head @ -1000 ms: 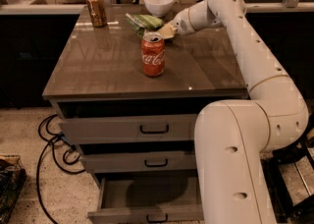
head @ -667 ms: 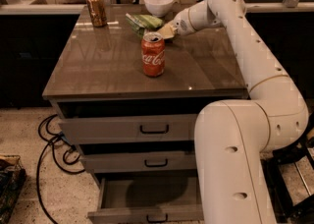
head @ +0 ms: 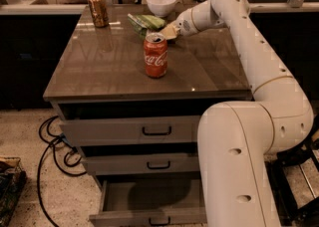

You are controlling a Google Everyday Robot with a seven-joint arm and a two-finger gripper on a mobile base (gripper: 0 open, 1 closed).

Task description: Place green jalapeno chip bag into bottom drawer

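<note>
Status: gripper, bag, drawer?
Gripper at chip bag. Bottom drawer open. Coke can stands just in front of bag.

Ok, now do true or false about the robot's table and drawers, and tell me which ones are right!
1. The green chip bag lies on the tabletop. True.
2. The bottom drawer is shut. False: it is pulled open.
3. The gripper is down by the drawers. False: it is up over the tabletop, right beside the green chip bag.
4. The red Coca-Cola can stands upright on the tabletop. True.
5. The white bowl sits in the bottom drawer. False: it is at the back of the tabletop, behind the green chip bag.
</note>
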